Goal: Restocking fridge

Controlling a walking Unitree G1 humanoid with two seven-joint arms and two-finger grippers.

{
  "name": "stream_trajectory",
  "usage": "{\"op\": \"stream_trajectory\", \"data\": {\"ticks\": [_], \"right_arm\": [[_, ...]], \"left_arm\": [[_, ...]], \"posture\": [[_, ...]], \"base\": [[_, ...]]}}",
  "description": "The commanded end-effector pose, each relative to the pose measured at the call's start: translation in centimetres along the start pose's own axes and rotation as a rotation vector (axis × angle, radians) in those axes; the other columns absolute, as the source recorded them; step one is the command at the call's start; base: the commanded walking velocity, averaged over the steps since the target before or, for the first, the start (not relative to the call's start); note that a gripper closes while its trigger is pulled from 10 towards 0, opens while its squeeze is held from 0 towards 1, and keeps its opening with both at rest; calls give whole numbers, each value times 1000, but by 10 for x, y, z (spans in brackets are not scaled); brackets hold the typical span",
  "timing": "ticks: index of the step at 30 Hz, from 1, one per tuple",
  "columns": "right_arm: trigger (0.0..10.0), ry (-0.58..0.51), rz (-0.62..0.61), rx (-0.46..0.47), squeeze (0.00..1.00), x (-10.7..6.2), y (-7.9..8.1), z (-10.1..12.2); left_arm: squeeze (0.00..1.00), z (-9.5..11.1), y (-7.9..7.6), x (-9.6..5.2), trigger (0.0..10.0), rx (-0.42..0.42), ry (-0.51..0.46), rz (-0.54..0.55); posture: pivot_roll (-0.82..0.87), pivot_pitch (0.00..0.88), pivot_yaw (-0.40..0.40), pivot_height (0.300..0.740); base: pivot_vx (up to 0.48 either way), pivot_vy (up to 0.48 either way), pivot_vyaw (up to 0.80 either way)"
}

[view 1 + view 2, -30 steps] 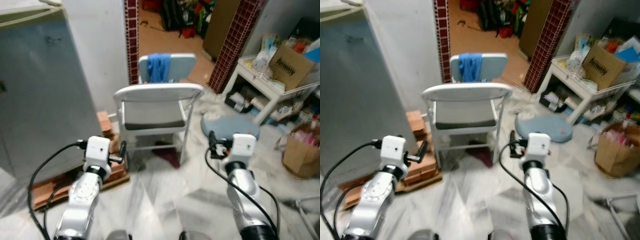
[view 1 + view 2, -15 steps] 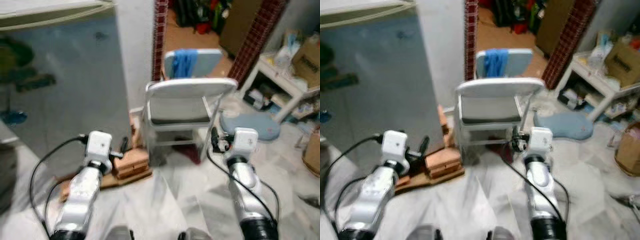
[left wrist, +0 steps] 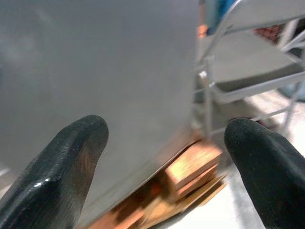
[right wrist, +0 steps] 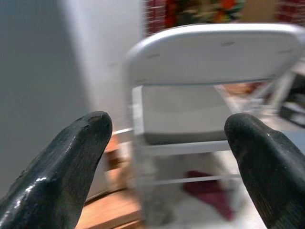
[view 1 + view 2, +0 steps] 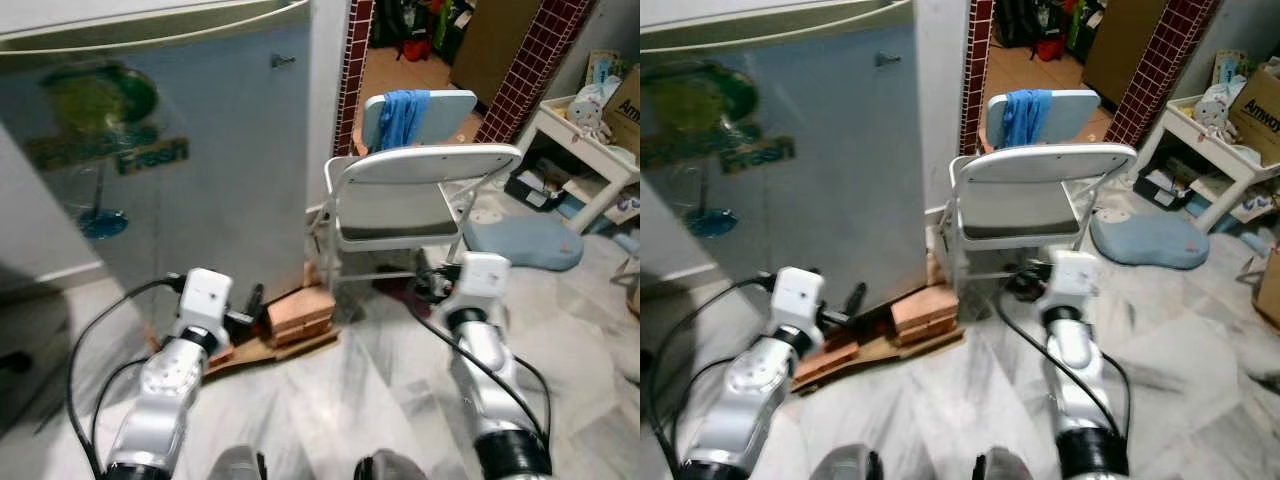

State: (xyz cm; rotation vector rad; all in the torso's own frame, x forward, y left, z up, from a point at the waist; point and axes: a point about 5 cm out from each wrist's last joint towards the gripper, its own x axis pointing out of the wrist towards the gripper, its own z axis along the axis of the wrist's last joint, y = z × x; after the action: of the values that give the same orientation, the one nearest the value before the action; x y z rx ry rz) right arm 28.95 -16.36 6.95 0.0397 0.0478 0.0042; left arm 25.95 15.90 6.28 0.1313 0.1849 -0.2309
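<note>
A: Fridge [image 5: 170, 170]?
B: Tall grey box at left front, long axis upright, shut. Door face with a green and blue sticker [image 5: 100, 120] turned toward the camera and a little toward the right. Raised on wood blocks [image 5: 300, 312] at its lower right corner, over a marble floor [image 5: 340, 400].

A: Left tool [image 3: 162, 167]?
B: Held well above the floor before the fridge, high above the blocks, not touching. Fingers [image 3: 57, 171] spread wide, nothing between them. Aimed along the fridge side toward the blocks and chair legs.

A: Right tool [image 4: 167, 162]?
B: Also open and empty, held out at about the same height, facing the folding chair [image 5: 410, 200]. Well apart from the left one.

A: Beside the fridge?
B: White folding chair just right of it, back toward the camera. Behind that, a second chair [image 5: 440, 105] with a blue cloth [image 5: 402, 112] draped over its back. Tiled red pillar [image 5: 356, 60] and a doorway past them.

A: Further right?
B: Blue-grey mat [image 5: 525, 240] flat on the floor. White shelf unit [image 5: 590, 165] with boxes and clutter at the far right; contents too small to name.

A: Anything carried?
B: Nothing in either tool.
</note>
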Motion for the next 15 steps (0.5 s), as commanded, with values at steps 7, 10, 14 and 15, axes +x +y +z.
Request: {"op": "stream_trajectory", "data": {"ticks": [7, 10, 14, 15], "right_arm": [[10000, 10, -34, -13, 0, -2, -12, -2], [10000, 10, -34, -14, 0, -2, -12, -2], [10000, 9, -32, -15, 0, -2, -12, -2], [10000, 8, -31, -17, 0, -2, -12, -2]], "left_arm": [[0, -1, -10, -1, 10000, 5, 2, -32], [0, -1, -9, -1, 10000, 29, -13, -35], [0, 1, -8, -1, 10000, 37, -35, -32], [0, 2, -7, -1, 10000, 35, -45, -32]], "posture": [[66, 43, -16, 740], [66, 44, -18, 740], [65, 45, -18, 740], [64, 44, -20, 740]], "base": [[-342, 340, 0], [-332, 350, -296], [0, 461, -480], [0, 480, 0]]}}
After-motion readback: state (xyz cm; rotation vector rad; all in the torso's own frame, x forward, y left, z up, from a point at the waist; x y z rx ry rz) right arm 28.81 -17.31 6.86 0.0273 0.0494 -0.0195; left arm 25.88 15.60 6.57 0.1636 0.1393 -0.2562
